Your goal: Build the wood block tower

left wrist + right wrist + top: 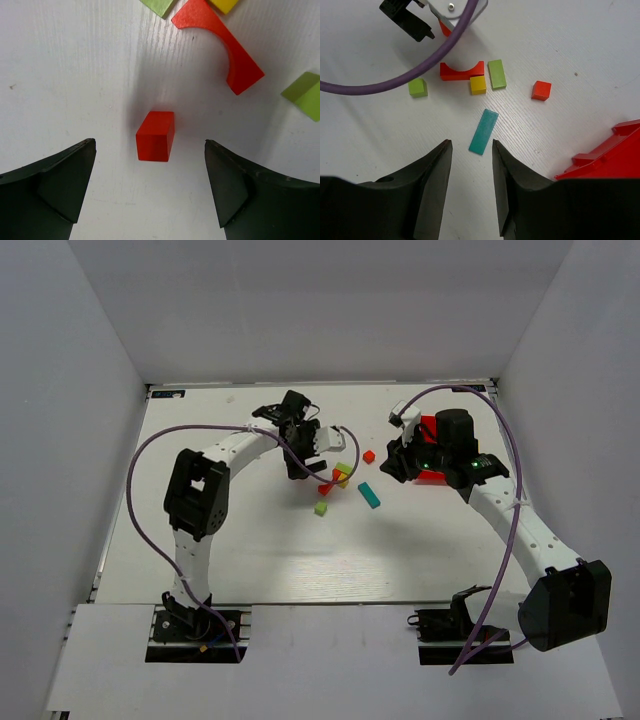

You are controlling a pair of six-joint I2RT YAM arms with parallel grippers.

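Observation:
The wood block tower is only loose pieces on the white table. My left gripper point(150, 150) point(303, 472) is open, its jaws wide apart. A small red block point(156, 136) lies on the table between the tips and touches neither. Just beyond it lie a red arch point(220, 42) point(461, 71), a yellow cube point(478, 84) and a lime-green bar point(496, 74). A lime-green cube point(417, 87), a teal bar point(483, 131) and an orange-red cube point(541, 90) lie apart from them. My right gripper point(470, 142) point(395, 465) hovers near the teal bar, partly open and holding nothing.
A red plastic bin point(605, 160) point(430, 430) sits at the back right, partly under my right arm. The left arm's purple cable point(410, 82) loops over the blocks. White walls close in the table on three sides.

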